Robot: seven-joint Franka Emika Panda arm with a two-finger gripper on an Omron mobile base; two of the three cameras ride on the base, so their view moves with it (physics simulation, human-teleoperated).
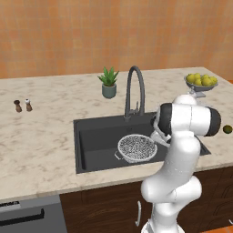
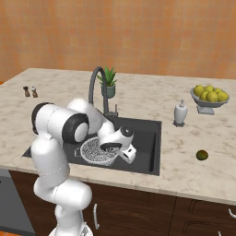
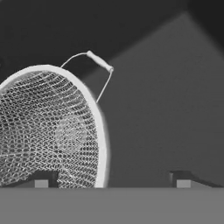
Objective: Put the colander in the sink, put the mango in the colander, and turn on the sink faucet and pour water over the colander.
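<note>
the colander (image 1: 137,148) is sitting on the floor of the sink (image 1: 93,141), toward its near middle part, with its rim up and a thin wire handle (image 3: 98,61) sticking out at one side. the gripper (image 3: 111,179) is hanging low inside the basin just right of the colander, its two finger tips standing wide apart and gripping nothing; one tip is showing in front of the mesh (image 3: 41,180), the other over the bare sink floor (image 3: 183,179). the mango (image 2: 201,155) is lying on the counter (image 2: 193,138) well to the right of the sink, near the front edge. the faucet (image 1: 134,91) is rising behind the sink, its arched spout reaching over the basin. a soap bottle (image 2: 180,113) is standing just right of the sink, a bowl of yellow fruit (image 2: 210,97) farther right, a potted plant (image 1: 108,83) behind the faucet, and two small shakers (image 1: 22,105) far left.
</note>
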